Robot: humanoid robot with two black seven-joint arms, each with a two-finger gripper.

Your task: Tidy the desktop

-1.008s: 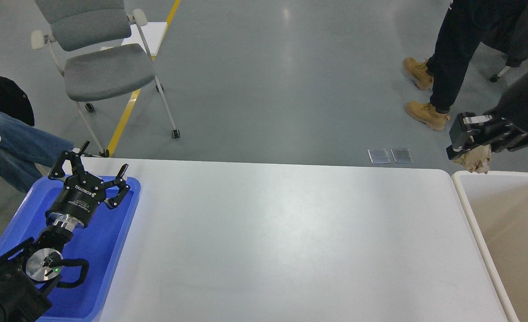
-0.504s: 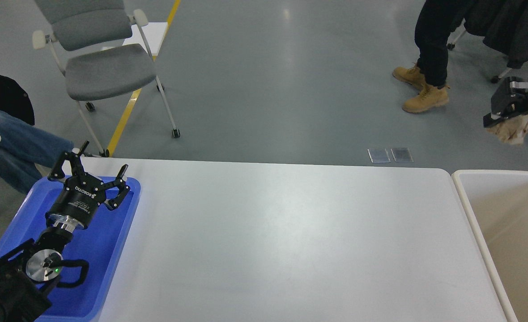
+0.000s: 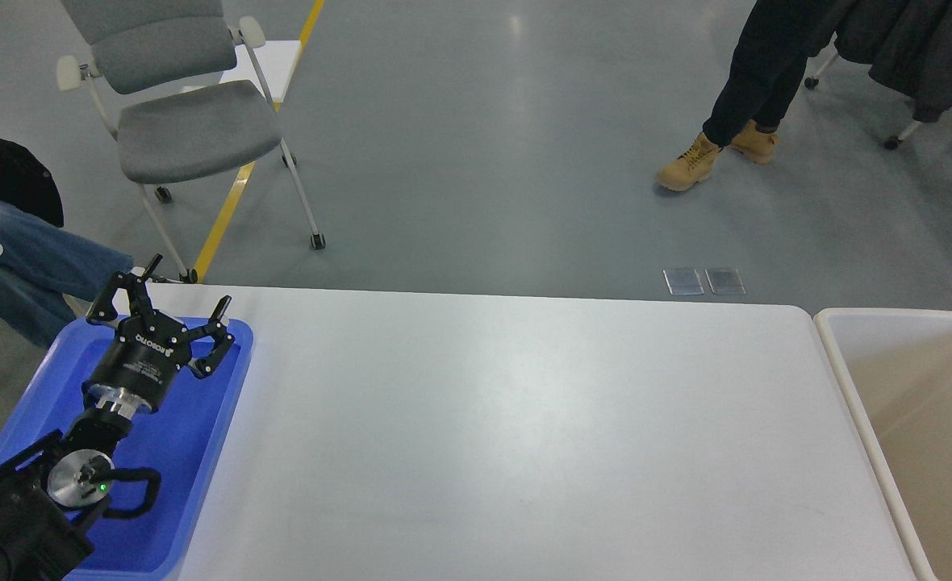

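Desktop tidying looks close to done: the left gripper hangs with fingers spread wide and nothing between them over the blue tray at the white top's left end, and no loose item shows on that top. The right gripper is out of view. Outward, the beige bin sits just beside the right edge, and the wide middle offers free room to move.

Black arm, white-lettered hand

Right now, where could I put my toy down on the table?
Almost anywhere on the desktop: the whole white stretch between the blue tray and the beige bin is bare. The tray side is crowded by the left gripper.
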